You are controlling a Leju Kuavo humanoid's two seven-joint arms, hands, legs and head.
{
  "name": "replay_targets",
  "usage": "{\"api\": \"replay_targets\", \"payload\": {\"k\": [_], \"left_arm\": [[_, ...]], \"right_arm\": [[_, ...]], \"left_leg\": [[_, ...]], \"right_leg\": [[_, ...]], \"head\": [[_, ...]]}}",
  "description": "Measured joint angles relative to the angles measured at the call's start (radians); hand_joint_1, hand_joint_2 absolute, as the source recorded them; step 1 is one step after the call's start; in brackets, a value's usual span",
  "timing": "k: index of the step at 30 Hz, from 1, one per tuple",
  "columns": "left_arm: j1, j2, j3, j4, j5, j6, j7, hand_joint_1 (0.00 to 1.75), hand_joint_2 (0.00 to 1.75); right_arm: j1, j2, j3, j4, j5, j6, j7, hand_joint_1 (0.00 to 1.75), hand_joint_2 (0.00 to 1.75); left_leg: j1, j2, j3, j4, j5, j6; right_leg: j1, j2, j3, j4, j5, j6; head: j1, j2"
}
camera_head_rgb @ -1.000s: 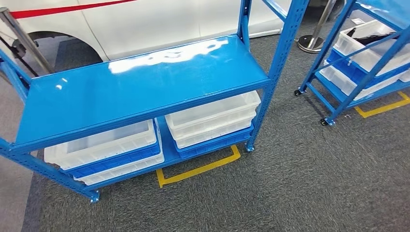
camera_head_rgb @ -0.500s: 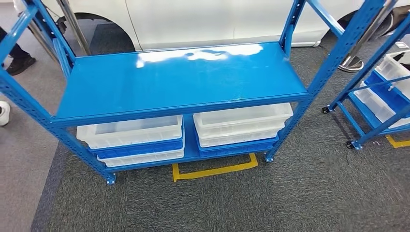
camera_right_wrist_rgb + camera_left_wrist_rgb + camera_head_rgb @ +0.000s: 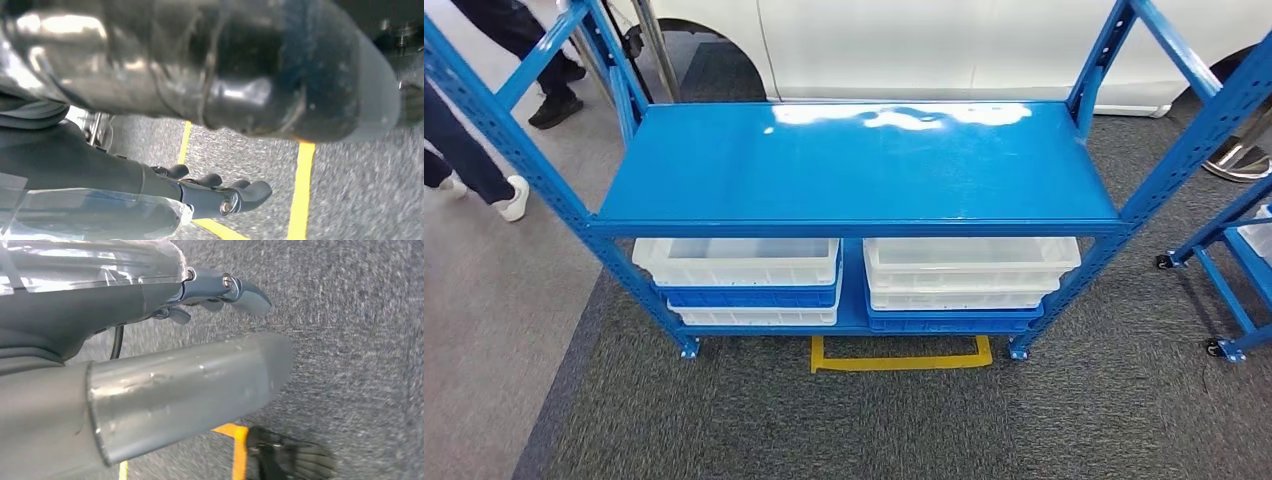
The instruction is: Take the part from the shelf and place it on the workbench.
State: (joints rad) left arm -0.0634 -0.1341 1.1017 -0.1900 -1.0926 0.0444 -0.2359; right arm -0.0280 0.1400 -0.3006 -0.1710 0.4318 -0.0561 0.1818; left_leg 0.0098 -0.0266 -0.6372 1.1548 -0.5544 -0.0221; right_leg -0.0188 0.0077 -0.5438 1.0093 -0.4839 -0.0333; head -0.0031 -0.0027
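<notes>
Straight ahead in the head view stands a blue metal shelf (image 3: 864, 165), its glossy upper deck bare and catching glare along the far edge. Below that deck sit two stacks of white and blue bins: the left stack (image 3: 746, 281) and the right stack (image 3: 964, 283), side by side on the lower level with a narrow gap between. Carries no part that can be made out on the deck; cannot tell whether any lies in the bins, whose visible insides look pale and plain. Behind the shelf rises a white car body (image 3: 964, 45). Under the shelf's front edge lies a yellow tape mark (image 3: 902, 357) on dark grey carpet (image 3: 844, 430). At the far left walk a person's legs and shoes (image 3: 484, 150), on lighter floor. At the right edge shows part of a second blue rack on castors (image 3: 1229, 290).

Hangs over the carpet in the left wrist view: left hand (image 3: 210, 295), fingers loosely extended and slightly apart, holding nothing. Hangs likewise in the right wrist view: right hand (image 3: 215, 192), fingers gently curled yet spread, holding nothing, yellow floor lines beneath.
</notes>
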Motion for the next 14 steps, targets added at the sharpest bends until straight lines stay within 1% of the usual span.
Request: {"api": "replay_targets", "payload": {"k": [1,2,3,4,5,6,7,8,9,10,12,13,14], "left_arm": [[-0.001,0.0,0.0,0.0,0.0,0.0,-0.001,0.0,0.0],[-0.001,0.001,0.0,0.0,-0.001,0.0,-0.001,0.0,0.0],[0.0,0.001,0.0,0.0,-0.002,0.0,-0.001,0.0,0.0],[0.002,0.001,0.0,0.0,-0.003,0.0,-0.001,0.0,0.0],[0.003,0.001,0.0,0.0,-0.003,0.001,-0.001,0.0,0.0],[0.004,0.001,0.0,0.0,-0.004,0.001,-0.001,0.0,0.0],[0.004,0.001,0.0,0.0,-0.004,0.001,-0.001,0.0,0.0],[0.003,0.001,0.0,0.0,-0.004,0.001,-0.001,0.0,0.0],[0.003,0.001,0.0,0.0,-0.004,0.001,-0.001,0.0,0.0],[0.004,0.001,0.0,0.0,-0.004,0.001,0.0,0.0,0.0],[0.005,0.001,0.0,0.0,-0.004,0.001,0.002,0.0,0.0],[0.005,0.001,0.0,0.0,-0.004,0.0,0.003,0.0,0.0],[0.005,0.001,0.0,0.0,-0.004,0.0,0.003,0.0,0.0]], "right_arm": [[0.001,0.0,-0.001,0.0,-0.001,-0.004,0.0,0.0,0.0],[0.001,0.0,-0.003,0.0,-0.001,-0.006,0.0,0.0,0.0],[0.001,0.0,-0.005,0.0,-0.001,-0.008,-0.001,0.0,0.0],[0.001,0.0,-0.008,0.0,-0.001,-0.01,-0.001,0.0,0.0],[0.0,0.0,-0.009,0.0,-0.001,-0.011,-0.001,0.0,0.0],[0.0,0.0,-0.01,0.0,-0.001,-0.011,-0.001,0.0,0.0],[-0.001,0.0,-0.012,0.0,-0.001,-0.011,-0.001,0.0,0.0],[-0.002,0.0,-0.013,0.0,-0.001,-0.011,-0.001,0.0,0.0],[-0.002,0.0,-0.014,0.0,-0.001,-0.011,-0.001,0.0,0.0],[-0.003,0.0,-0.016,0.0,-0.002,-0.011,-0.001,0.0,0.0],[-0.004,0.0,-0.018,0.0,-0.002,-0.01,0.0,0.0,0.0],[-0.004,0.0,-0.019,0.0,-0.002,-0.009,0.0,0.0,0.0],[-0.004,0.0,-0.02,0.0,-0.002,-0.009,0.0,0.0,0.0]], "left_leg": [[0.002,0.009,-0.025,0.053,-0.024,-0.004],[0.004,0.015,-0.045,0.099,-0.039,-0.009],[0.007,0.018,-0.055,0.122,-0.04,-0.012],[0.01,0.021,-0.047,0.112,-0.023,-0.015],[0.012,0.023,-0.02,0.062,0.01,-0.017],[0.013,0.027,0.018,-0.01,0.044,-0.016],[0.011,0.031,0.052,-0.075,0.066,-0.013],[0.009,0.033,0.075,-0.121,0.079,-0.006],[0.006,0.035,0.086,-0.142,0.079,0.001],[0.003,0.034,0.087,-0.143,0.076,0.008],[0.005,0.032,0.09,-0.149,0.079,0.022],[0.007,0.031,0.093,-0.154,0.081,0.03],[0.009,0.03,0.096,-0.158,0.083,0.034]], "right_leg": [[0.001,-0.008,0.0,0.0,-0.001,0.0],[0.001,-0.016,0.0,0.001,-0.003,-0.001],[0.002,-0.024,0.001,0.002,-0.005,0.0],[0.001,-0.029,0.002,0.003,-0.007,0.002],[0.0,-0.033,0.004,0.005,-0.01,0.005],[-0.001,-0.036,0.006,0.008,-0.013,0.008],[0.0,-0.038,0.007,0.012,-0.017,0.013],[0.001,-0.039,0.008,0.015,-0.019,0.018],[0.003,-0.04,0.008,0.016,-0.021,0.023],[0.004,-0.04,0.008,0.015,-0.021,0.028],[0.003,-0.038,0.011,0.016,-0.024,0.039],[0.002,-0.033,0.006,0.03,-0.034,0.044],[0.002,-0.03,0.005,0.037,-0.039,0.047]], "head": [[0.0,0.0],[0.0,0.0],[0.0,0.0],[0.0,0.0],[0.0,0.0],[0.0,0.0],[0.0,0.0],[0.0,0.0],[0.0,0.0],[0.0,0.0],[0.0,0.0],[0.0,0.0],[0.0,0.0]]}}
